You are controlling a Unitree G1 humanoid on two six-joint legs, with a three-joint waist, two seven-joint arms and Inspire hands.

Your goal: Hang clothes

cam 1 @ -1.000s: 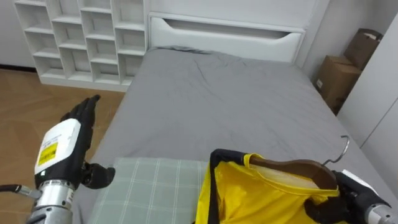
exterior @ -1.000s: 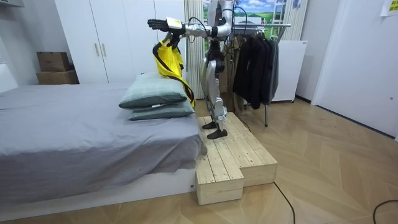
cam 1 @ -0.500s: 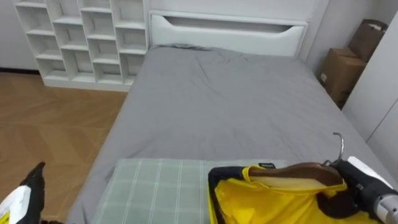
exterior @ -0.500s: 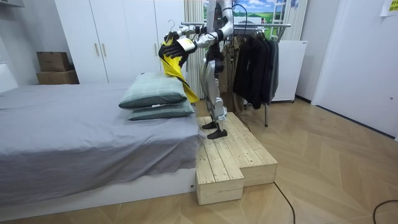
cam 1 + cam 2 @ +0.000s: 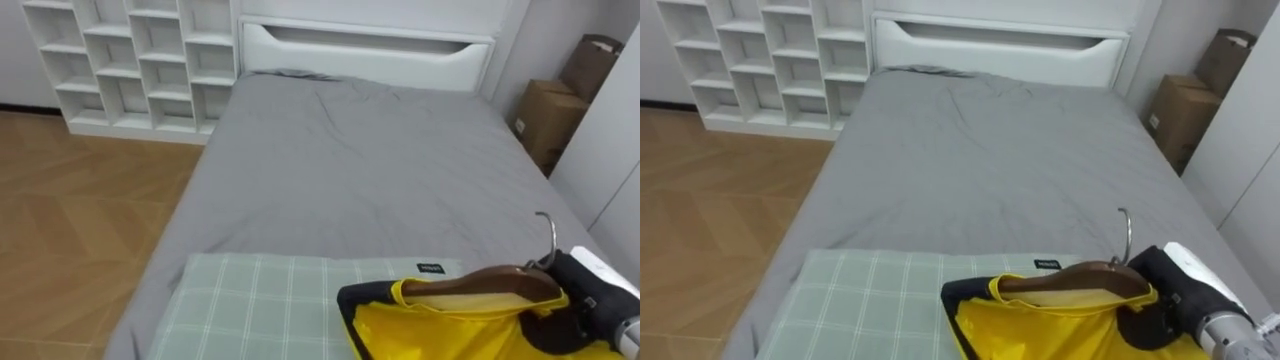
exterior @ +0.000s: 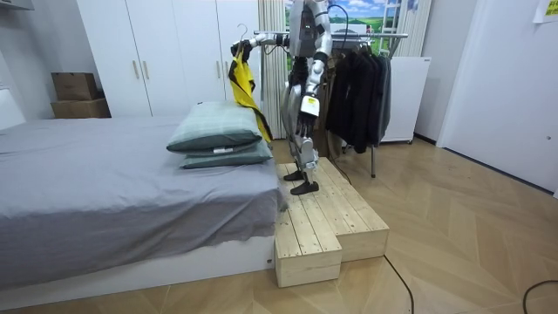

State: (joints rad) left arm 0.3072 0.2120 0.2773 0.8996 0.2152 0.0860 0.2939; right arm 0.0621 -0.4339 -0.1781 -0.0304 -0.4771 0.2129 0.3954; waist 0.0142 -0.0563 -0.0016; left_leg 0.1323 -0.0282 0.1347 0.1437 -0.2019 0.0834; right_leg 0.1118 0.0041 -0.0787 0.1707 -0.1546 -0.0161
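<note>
A yellow garment [image 5: 440,330] with dark trim hangs on a brown wooden hanger [image 5: 480,285] at the lower right of the eye views. The hanger's metal hook [image 5: 546,235] points up. My right hand [image 5: 588,308] is shut on the hanger's right end. In the room view I stand on a wooden platform [image 6: 331,227] at the foot of the bed. There my right arm holds the garment [image 6: 242,78] out over the pillows. My left hand [image 6: 306,109] hangs low beside my body, too small to read its fingers.
A green checked pillow [image 5: 250,300] lies just under the garment on the grey bed [image 5: 370,160]. White cube shelves [image 5: 130,60] stand far left, cardboard boxes [image 5: 550,110] far right. Behind me a clothes rack [image 6: 366,37] carries dark clothes [image 6: 357,87].
My left arm, stretched forward a second ago, has dropped out of the eye view and now hangs at my side. The right hand still holds the hanger, shifted slightly right.
</note>
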